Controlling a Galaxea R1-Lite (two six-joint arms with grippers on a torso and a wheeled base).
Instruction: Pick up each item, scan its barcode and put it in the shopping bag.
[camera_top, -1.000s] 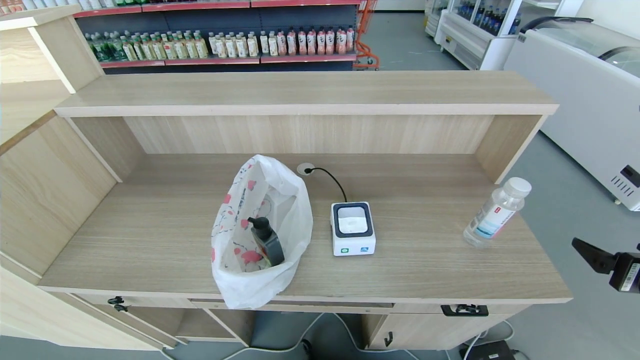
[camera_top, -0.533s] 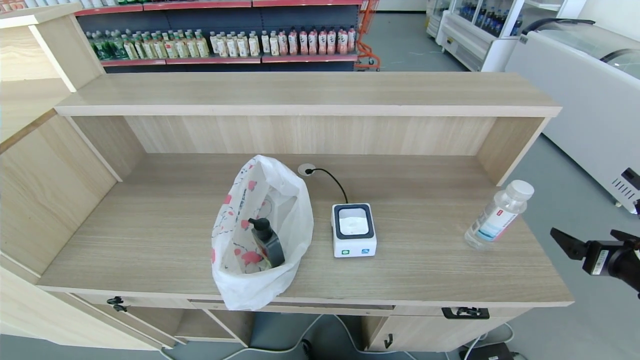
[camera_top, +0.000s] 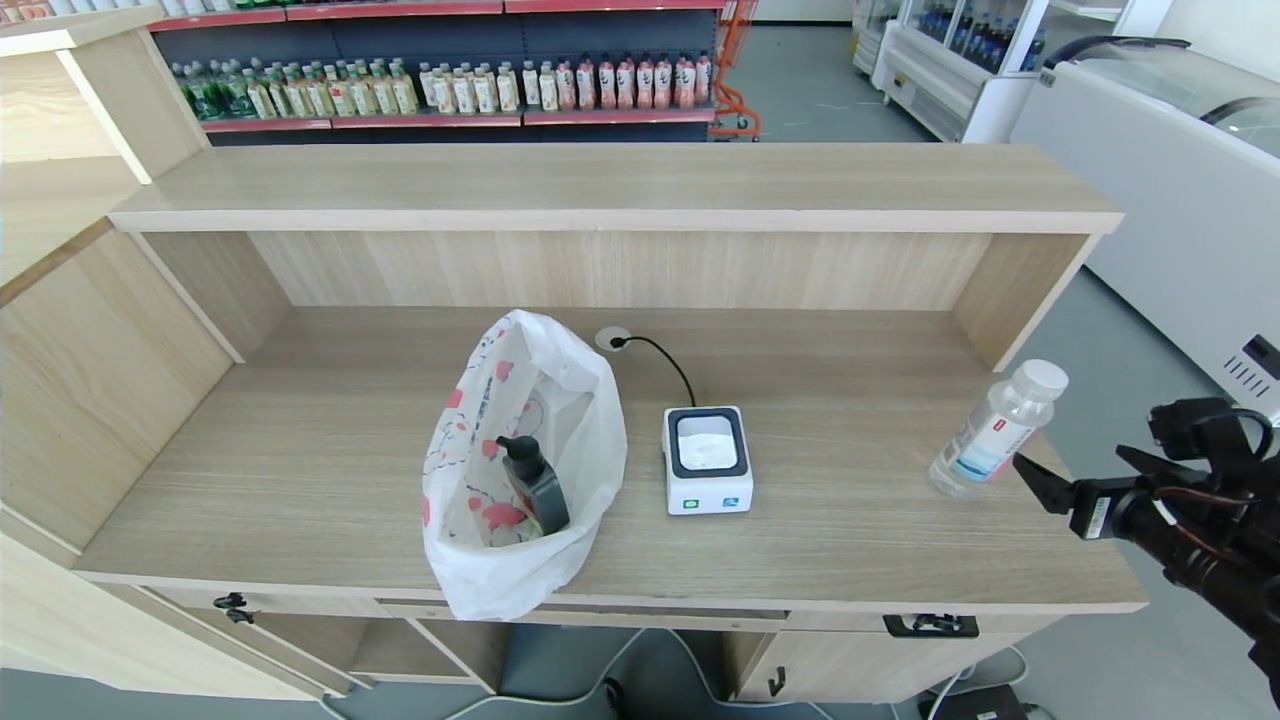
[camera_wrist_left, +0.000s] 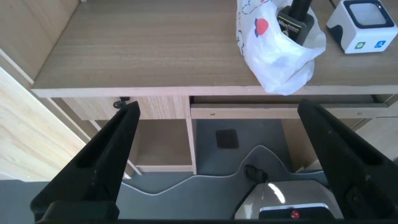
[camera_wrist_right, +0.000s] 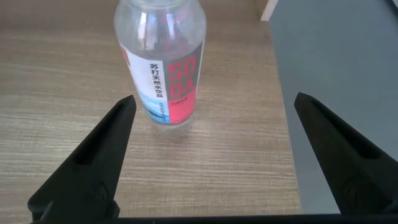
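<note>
Holds right tool (camera_top: 1068, 458) released off the counter's (camera_top: 850, 530) right edge, level with the bottle (camera_top: 990, 430) for a likely side grasp, and left tool (camera_wrist_left: 217, 106) released out past its front edge.

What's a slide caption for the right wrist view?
Open right gripper faces the upright water bottle on the wooden counter.

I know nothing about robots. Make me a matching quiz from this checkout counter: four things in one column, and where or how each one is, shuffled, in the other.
1. pump bottle
2. water bottle
3. scanner
4. right gripper

A. open, holding nothing
B. mid-counter, cable attached
C. inside the shopping bag
D. standing at the counter's right end

Pairs: 1-C, 2-D, 3-B, 4-A.
</note>
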